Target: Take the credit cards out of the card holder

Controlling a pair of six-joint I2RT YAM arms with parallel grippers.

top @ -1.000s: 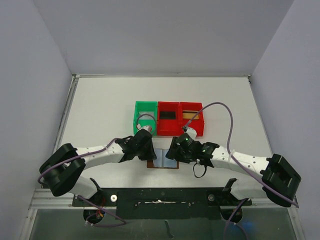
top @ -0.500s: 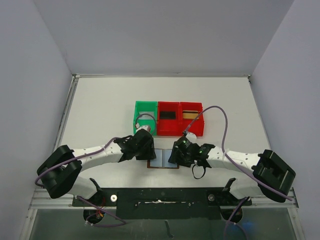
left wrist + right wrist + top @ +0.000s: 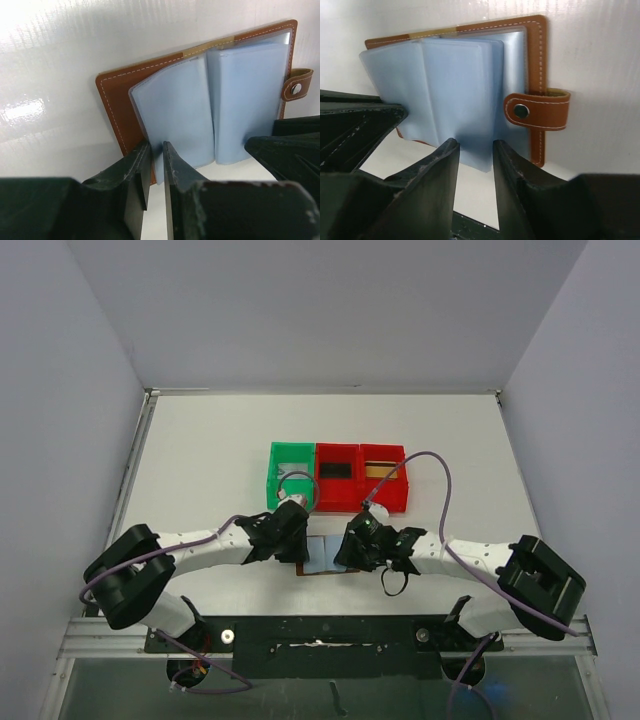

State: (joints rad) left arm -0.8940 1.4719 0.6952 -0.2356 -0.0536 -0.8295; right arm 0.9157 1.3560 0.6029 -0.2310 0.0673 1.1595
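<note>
Left jaws: almost together about the near corner of a pale blue sleeve (image 3: 175,115); whether they pinch it cannot be told. Right jaws: apart, straddling the near edge of the opposite sleeve (image 3: 470,90). Card holder (image 3: 322,558): open flat on the counter (image 3: 200,460) between both arms, snap tab (image 3: 540,112) at its right edge, near the green bin (image 3: 273,475) and red bins (image 3: 337,502).

card holder (image 3: 322,554) on table (image 3: 200,460), bins (image 3: 337,504) behind
</note>
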